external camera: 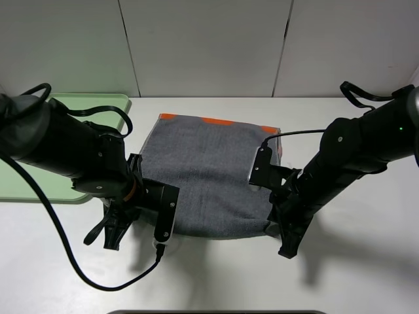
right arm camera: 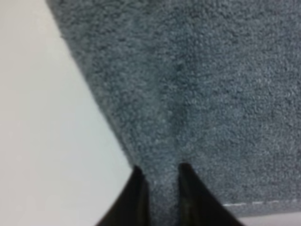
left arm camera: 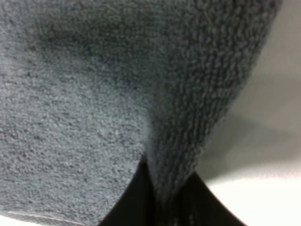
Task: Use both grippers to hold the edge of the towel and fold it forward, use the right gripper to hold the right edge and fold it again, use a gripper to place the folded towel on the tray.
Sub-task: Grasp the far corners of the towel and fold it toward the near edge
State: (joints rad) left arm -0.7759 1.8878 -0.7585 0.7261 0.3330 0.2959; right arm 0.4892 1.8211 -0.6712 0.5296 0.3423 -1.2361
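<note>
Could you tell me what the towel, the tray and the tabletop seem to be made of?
The towel looks like terry cloth, dark grey and matt; the wrist views show a fuzzy, looped pile. The tray is probably plastic, pale green and smooth, with a rounded, moulded-looking rim. The tabletop is smooth, white and hard-looking, perhaps laminate; the look leaves it open.
</note>
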